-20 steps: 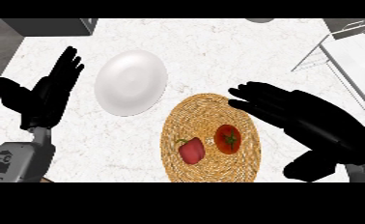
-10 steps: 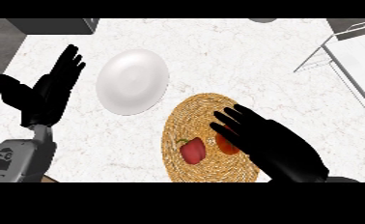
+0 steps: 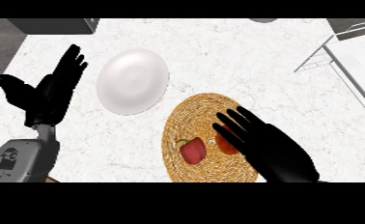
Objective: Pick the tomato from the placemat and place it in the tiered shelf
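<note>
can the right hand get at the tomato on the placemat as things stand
Probably yes. The right hand is open right over the tomato, fingers spread above it, with nothing between. The red pepper lies just beside it and might get brushed.

tomato point(image 3: 225, 143): red, on round woven placemat point(image 3: 196, 117), partly hidden | tiered shelf point(image 3: 341, 59): grey, far right

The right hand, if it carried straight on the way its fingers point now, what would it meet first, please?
The right hand points up and to the view's left over the woven placemat. Its fingers already overlap the tomato; beyond the mat's edge the white plate comes next. Height above them is unclear.
</note>
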You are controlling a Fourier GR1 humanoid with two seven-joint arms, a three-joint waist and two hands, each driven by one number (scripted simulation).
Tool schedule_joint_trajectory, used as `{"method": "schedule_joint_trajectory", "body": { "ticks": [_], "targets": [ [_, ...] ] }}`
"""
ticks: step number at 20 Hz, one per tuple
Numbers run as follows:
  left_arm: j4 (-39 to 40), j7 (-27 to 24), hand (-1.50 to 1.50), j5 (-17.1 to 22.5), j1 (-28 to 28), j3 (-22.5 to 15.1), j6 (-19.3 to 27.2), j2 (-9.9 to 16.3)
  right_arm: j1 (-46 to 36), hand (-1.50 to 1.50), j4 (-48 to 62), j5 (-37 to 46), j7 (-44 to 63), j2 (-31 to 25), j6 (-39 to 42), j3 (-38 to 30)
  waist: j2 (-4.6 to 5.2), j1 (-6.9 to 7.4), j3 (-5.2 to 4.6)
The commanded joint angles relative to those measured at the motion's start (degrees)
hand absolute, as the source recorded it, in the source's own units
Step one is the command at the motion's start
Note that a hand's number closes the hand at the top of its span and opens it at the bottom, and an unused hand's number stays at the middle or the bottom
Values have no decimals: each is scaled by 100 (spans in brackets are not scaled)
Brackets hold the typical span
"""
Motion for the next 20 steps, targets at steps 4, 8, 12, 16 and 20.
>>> {"method": "schedule_joint_trajectory", "body": {
  "ticks": [4, 8, 12, 16, 20],
  "targets": [
    [-461, 370, 0, -195, 115, 8, -116, -135, 250, -150, 359, 568, -333, 288, -8, -165, 0, 9, 1],
    [396, -361, 0, -167, -8, 372, -405, -95, 708, -150, 615, 819, -797, 135, -709, -186, 7, -20, 0],
    [95, 331, 0, -221, -302, 378, -264, -150, -14, -150, 1487, 880, -947, 823, -546, -459, 8, 16, 1],
    [225, -247, 0, -353, 101, 367, -459, -311, 159, -150, 1715, 1407, -698, 1349, -684, -50, 7, 19, 0],
    [98, 27, 0, -407, -95, 405, -396, -422, 136, -150, 1968, 1398, -1059, 1361, -662, -414, 6, 8, 1]
  ]
}}
